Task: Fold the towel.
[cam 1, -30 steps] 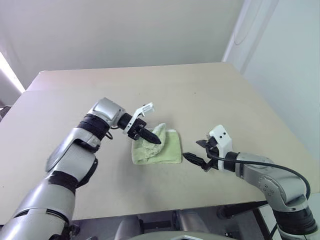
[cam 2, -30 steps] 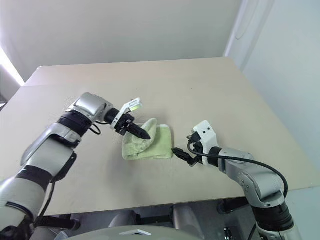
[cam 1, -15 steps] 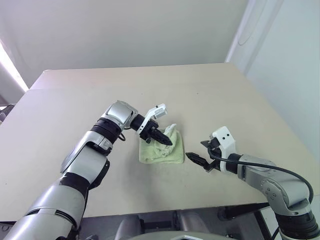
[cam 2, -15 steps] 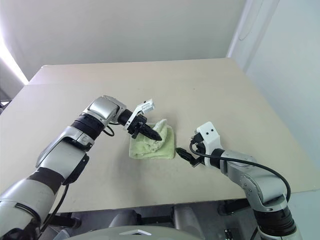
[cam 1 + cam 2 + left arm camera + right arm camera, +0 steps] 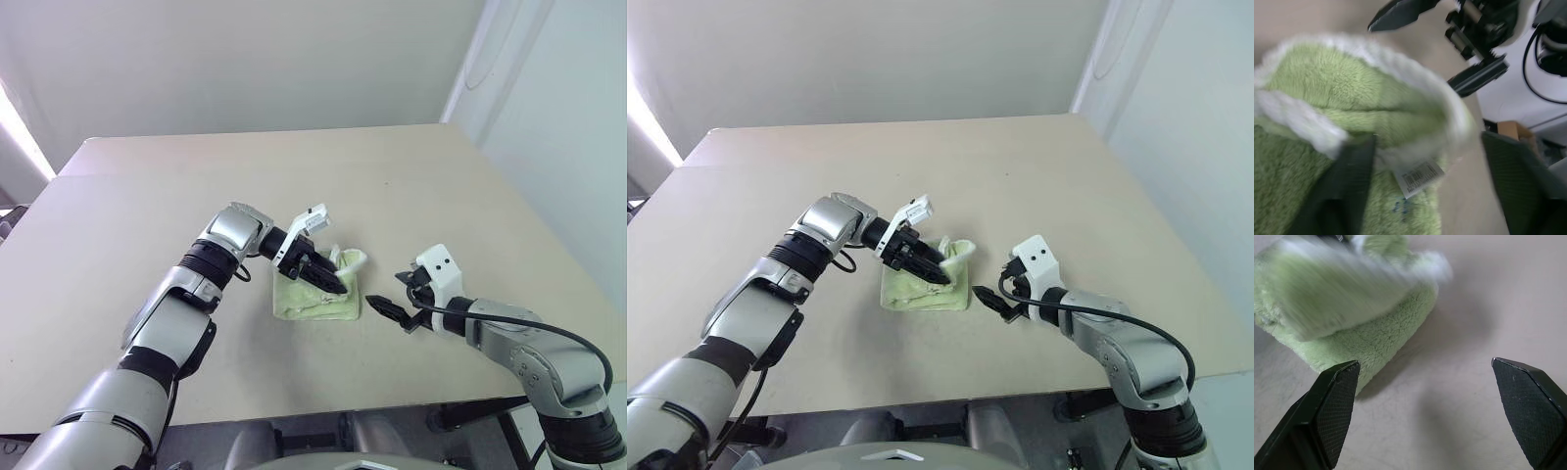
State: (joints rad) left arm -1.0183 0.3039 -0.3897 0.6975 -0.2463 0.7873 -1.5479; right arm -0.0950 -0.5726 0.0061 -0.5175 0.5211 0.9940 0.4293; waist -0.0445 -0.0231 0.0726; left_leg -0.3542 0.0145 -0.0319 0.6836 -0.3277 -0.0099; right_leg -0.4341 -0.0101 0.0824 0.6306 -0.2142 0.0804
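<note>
Beige tabletop (image 5: 147,196): towel (image 5: 318,294) half-folded, raised flap between left gripper (image 5: 328,279) jaws, parted; right gripper (image 5: 390,311) jaws wide, empty; flap likely flopping back once unsupported.

Light: bright and even, soft daylight, with a strong white glare beyond the table's (image 5: 147,176) far left corner.
Shadows: faint, short, lying close under the arms and the towel (image 5: 318,294).
Blur: wrist views smear the towel; its raised fold is streaked.
Focus: head views sharp throughout.
</note>
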